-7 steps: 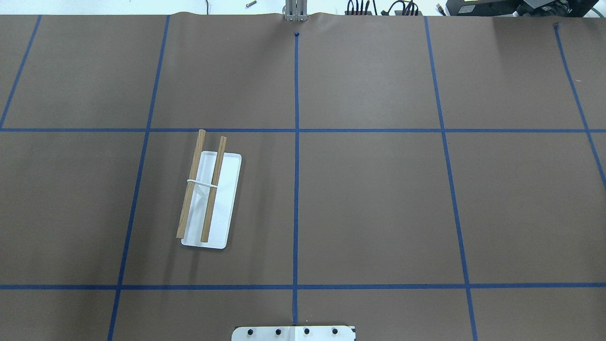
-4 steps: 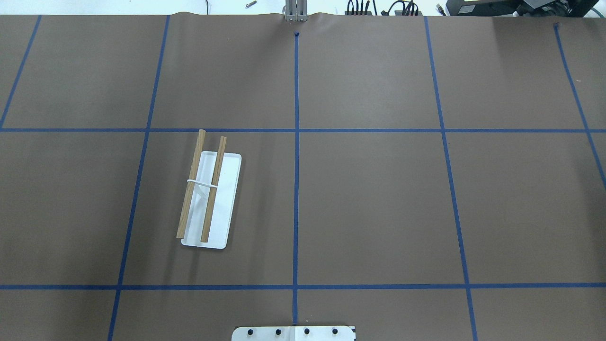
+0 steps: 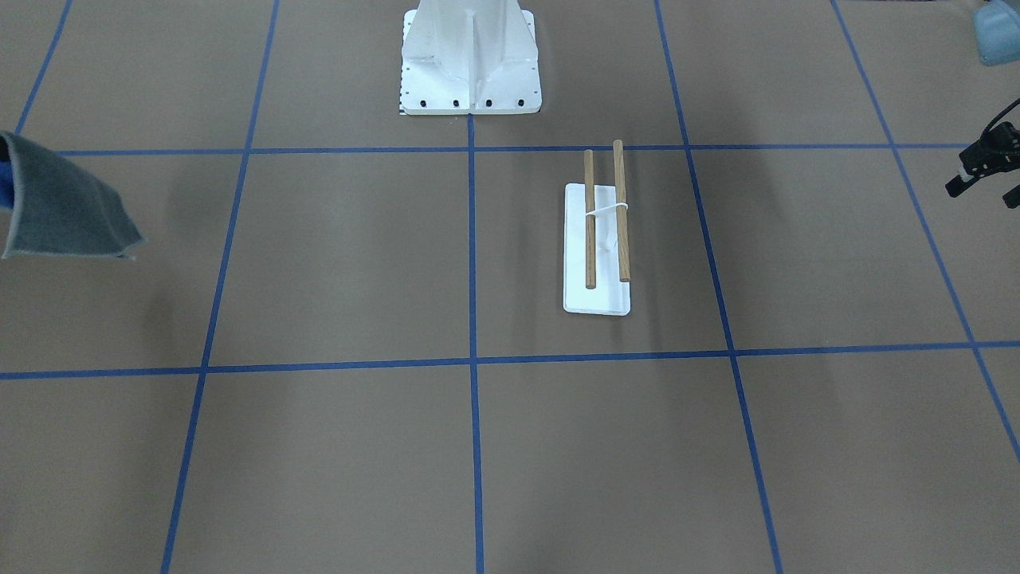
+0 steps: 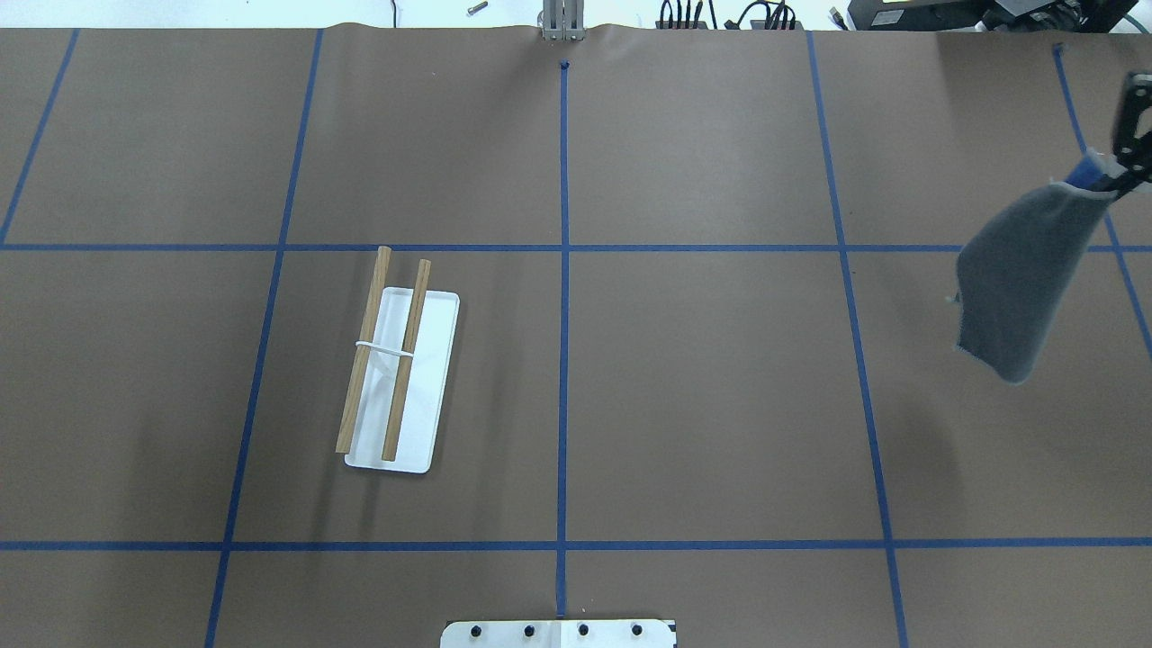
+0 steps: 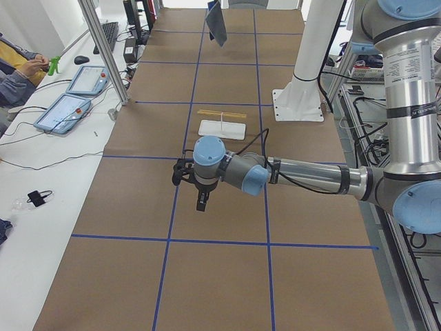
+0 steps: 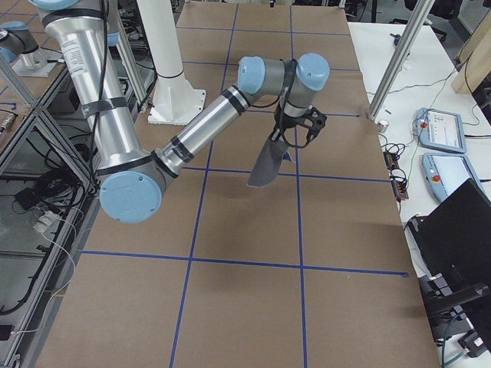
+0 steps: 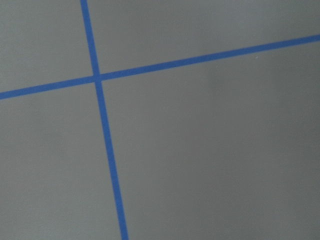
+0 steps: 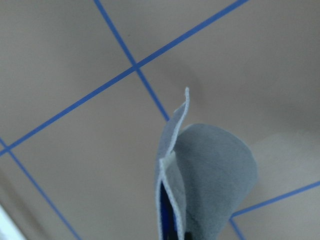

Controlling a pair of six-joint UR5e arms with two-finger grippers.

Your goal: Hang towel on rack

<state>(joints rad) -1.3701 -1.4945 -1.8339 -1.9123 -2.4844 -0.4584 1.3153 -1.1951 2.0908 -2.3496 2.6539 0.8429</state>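
Observation:
The towel (image 4: 1021, 279) hangs dark grey side out, a bit of blue at its top, pinched at one corner by my right gripper (image 4: 1105, 178) high over the table's right edge. It also shows at the left edge of the front view (image 3: 56, 211) and in the right wrist view (image 8: 205, 175). The rack (image 4: 387, 360), two wooden rods over a white base plate (image 4: 436, 378), stands left of centre, far from the towel, with nothing on it (image 3: 606, 215). My left gripper (image 3: 984, 167) hovers at the table's left side, empty and open.
The large white bolted pedestal (image 3: 470, 56) stands at the robot's side of the table. Blue tape lines (image 4: 562, 315) grid the brown surface. An operator's side table with tablets (image 5: 69, 110) runs along the far edge.
The towel and my right gripper have come into the overhead view at its right edge; earlier neither showed there. The rack has not moved.

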